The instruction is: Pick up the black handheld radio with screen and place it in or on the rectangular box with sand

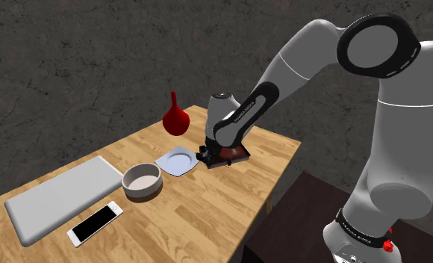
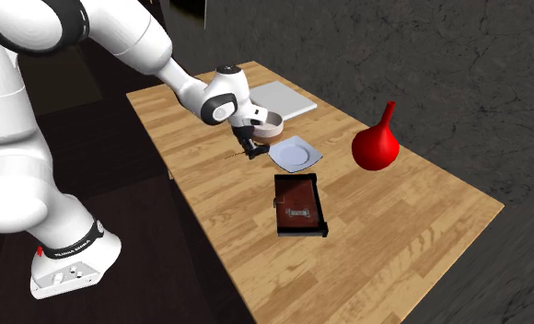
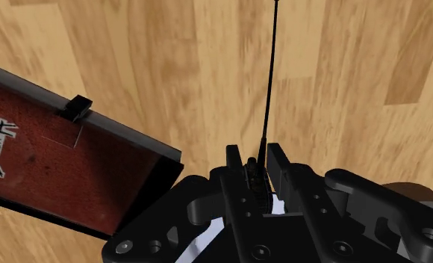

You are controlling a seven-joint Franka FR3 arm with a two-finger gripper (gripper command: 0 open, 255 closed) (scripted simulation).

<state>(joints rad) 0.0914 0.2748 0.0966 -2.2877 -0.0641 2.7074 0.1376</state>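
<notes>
My gripper (image 3: 257, 163) is shut on the black handheld radio (image 3: 253, 172), a slim dark body clasped between the two fingers. Its thin antenna (image 3: 272, 75) sticks straight out past the fingertips over the wooden table. The rectangular box (image 3: 54, 168) has black walls and a reddish-brown sand floor with a small white label, and lies beside the fingers. In the second exterior view the gripper (image 2: 249, 148) hangs low over the table, a short way from the box (image 2: 299, 205). In the shoulder view the gripper (image 1: 207, 155) partly hides the box (image 1: 235, 153).
A white square plate (image 2: 293, 153) lies next to the gripper, with a pale bowl (image 2: 267, 124) and a flat grey slab (image 2: 281, 97) beyond. A red bulb-shaped vase (image 2: 377, 145) stands further across the table. A phone (image 1: 95, 223) lies near the table's front edge.
</notes>
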